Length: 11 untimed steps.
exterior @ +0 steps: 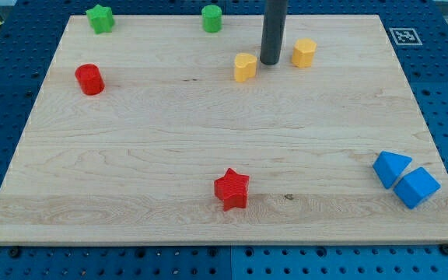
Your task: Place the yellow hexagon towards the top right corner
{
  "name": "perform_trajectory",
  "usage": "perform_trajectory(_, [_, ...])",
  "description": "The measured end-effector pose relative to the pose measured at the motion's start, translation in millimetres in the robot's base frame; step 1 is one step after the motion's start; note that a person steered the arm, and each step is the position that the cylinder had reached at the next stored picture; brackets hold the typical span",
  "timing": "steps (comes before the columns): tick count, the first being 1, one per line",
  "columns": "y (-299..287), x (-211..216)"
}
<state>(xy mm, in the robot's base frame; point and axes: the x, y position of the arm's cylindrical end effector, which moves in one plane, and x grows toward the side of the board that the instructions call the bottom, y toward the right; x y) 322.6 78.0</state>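
Two yellow blocks lie near the view's top, right of centre. The right one (304,52) looks like the yellow hexagon. The left yellow block (245,67) is a heart. My tip (269,62) stands on the wooden board (169,140) between them. It is just right of the left yellow block and a short gap left of the hexagon. I cannot tell whether it touches the left block. The rod rises out of the view's top.
A green star (99,18) and a green cylinder (211,18) sit along the top edge. A red cylinder (89,79) is at the left and a red star (232,189) at bottom centre. Two blue blocks (392,169) (416,187) touch at the bottom right. A printed marker (404,36) is at the top right corner.
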Motion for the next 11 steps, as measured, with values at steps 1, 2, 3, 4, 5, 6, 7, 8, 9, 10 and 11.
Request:
perform_trajectory(1, [8.7, -2.0])
perform_trajectory(2, [22.3, -9.2])
perform_trajectory(3, [50.8, -5.4])
perform_trajectory(4, [65.9, 2.2])
perform_trajectory(5, [73.2, 2.1])
perform_trajectory(6, [86.0, 2.0])
perform_trajectory(7, [92.8, 0.7])
perform_trajectory(8, [97.8, -6.2])
perform_trajectory(9, [98.3, -21.2])
perform_trajectory(10, [101.8, -33.0])
perform_trajectory(11, [115.3, -44.0])
